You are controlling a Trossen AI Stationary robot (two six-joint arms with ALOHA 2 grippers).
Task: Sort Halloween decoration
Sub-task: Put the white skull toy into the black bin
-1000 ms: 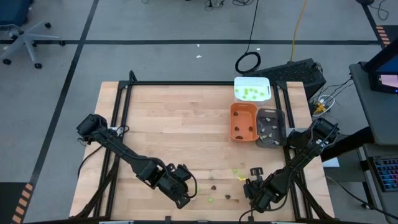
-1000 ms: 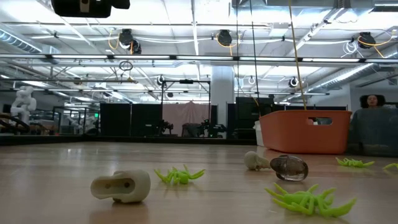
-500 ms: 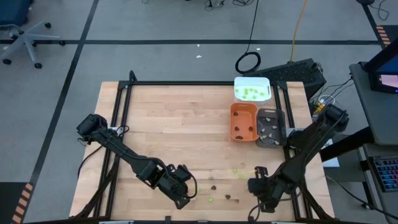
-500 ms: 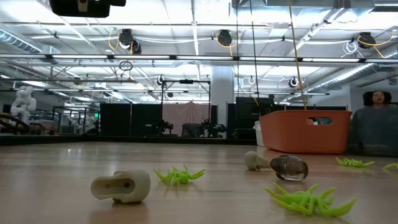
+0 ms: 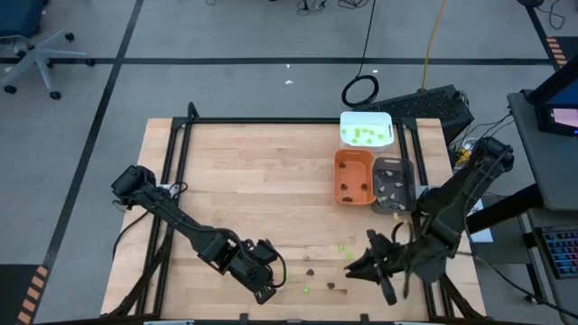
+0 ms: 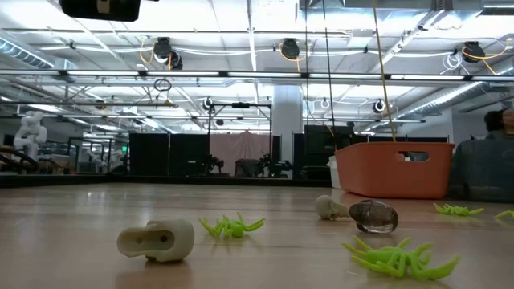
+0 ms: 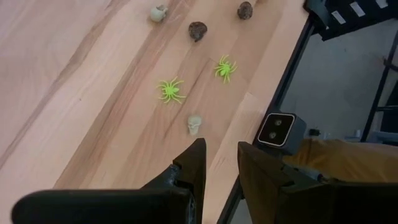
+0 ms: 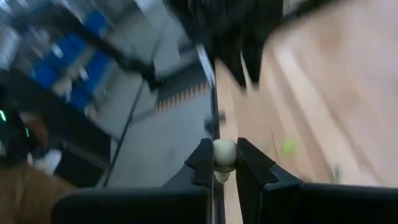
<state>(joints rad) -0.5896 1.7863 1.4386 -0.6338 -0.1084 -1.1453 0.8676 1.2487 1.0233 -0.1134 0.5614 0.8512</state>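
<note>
1. Your right gripper is clamped on a small pale skull piece, pinched between its two fingertips. In the high view this gripper sits above the near right part of the table, tilted over on its side.
2. Your left gripper waits over the near edge of the table, left of centre in the high view. Its fingers stand a narrow gap apart with nothing between them.
3. The wooden table carries three trays together at its far right: a white tray farthest back, an orange tray in front of it, and a grey tray touching the orange one's right side.
4. You can see lime-green pieces lying in the white tray, dark pieces in the orange one and pale pieces in the grey one.
5. The loose decorations lie near the front edge, between your two grippers. The left wrist view shows two green spiders, a pale skull just ahead of the left fingers, a second pale skull and two dark brown pieces beyond.
6. From table height a beige piece lies nearest, with a green spider beside it.
</note>
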